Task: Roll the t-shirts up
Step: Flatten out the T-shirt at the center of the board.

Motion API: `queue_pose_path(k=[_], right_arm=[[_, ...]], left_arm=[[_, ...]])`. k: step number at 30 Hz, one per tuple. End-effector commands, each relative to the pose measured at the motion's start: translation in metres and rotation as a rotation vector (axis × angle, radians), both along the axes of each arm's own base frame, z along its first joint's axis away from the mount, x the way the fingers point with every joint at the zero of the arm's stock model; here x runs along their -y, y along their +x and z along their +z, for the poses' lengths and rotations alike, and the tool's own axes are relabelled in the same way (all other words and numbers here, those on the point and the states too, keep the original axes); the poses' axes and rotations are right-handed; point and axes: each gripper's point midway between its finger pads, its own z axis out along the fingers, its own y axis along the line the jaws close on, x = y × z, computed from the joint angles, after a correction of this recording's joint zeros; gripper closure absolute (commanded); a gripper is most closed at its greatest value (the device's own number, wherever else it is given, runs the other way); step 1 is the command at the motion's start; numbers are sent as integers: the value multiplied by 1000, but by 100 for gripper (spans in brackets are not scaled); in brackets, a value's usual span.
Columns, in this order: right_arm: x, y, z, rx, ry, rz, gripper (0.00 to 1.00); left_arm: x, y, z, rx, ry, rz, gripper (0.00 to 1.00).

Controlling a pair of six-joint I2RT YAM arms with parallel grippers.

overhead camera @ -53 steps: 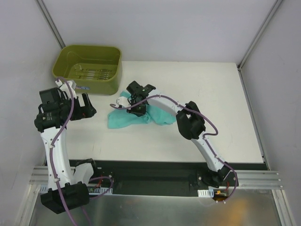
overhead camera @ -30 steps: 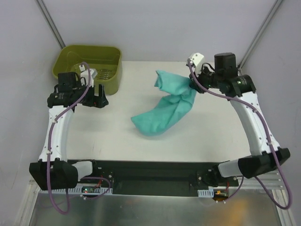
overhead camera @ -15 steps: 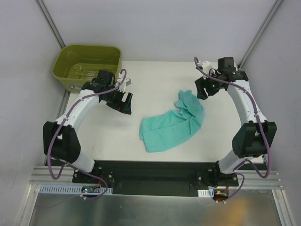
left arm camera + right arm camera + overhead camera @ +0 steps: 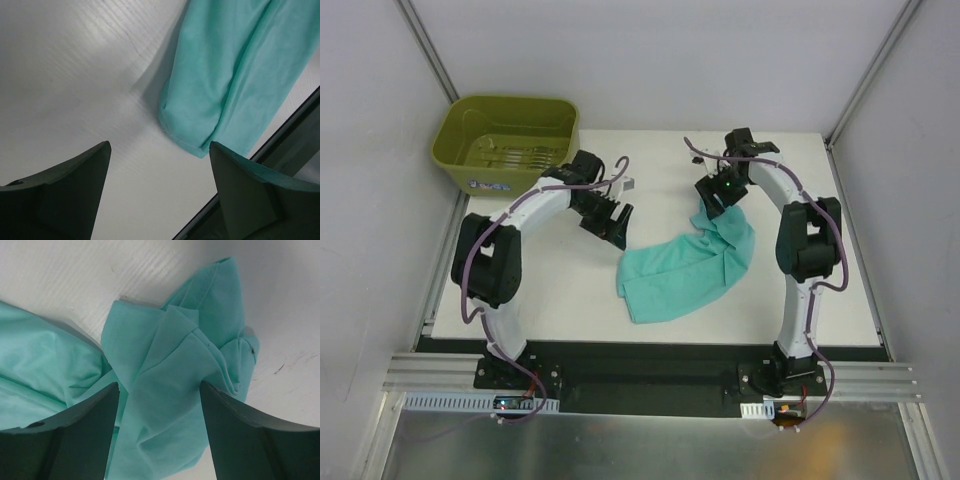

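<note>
The teal t-shirt (image 4: 685,265) lies in a loose, crumpled band across the middle of the white table, bunched at its far right end. My left gripper (image 4: 615,222) hangs open just left of the shirt. In the left wrist view the shirt's folded corner (image 4: 225,75) sits ahead of the open left gripper (image 4: 159,145), with bare table between the fingers. My right gripper (image 4: 715,195) hovers open over the bunched end. The right wrist view has creased t-shirt fabric (image 4: 170,330) below the spread right gripper (image 4: 159,385), which grips nothing.
An olive-green tub (image 4: 505,140) stands at the table's far left corner, behind the left arm. The table's dark front edge (image 4: 295,135) runs close to the shirt's near corner. White walls with metal posts enclose the table.
The right gripper let go of the lifted shirt, which dropped flat onto the table, then moved left over its bunched end. The left arm swung right from the tub toward the shirt.
</note>
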Motion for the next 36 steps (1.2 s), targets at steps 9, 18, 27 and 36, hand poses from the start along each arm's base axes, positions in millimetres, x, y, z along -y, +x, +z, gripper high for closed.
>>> queue_pose_path(k=[9, 18, 27, 36], right_arm=[[23, -6, -3, -19, -129, -45, 41], [38, -7, -4, -51, -149, -61, 84], [53, -1, 145, 255, 50, -132, 100], [119, -119, 104, 172, -37, -180, 99]], left_arm=[[33, -13, -39, -100, 1, -139, 44], [44, 4, -40, -81, -20, -199, 100], [16, 47, 106, 315, -46, -121, 100], [-31, 18, 149, 421, -10, -45, 100]])
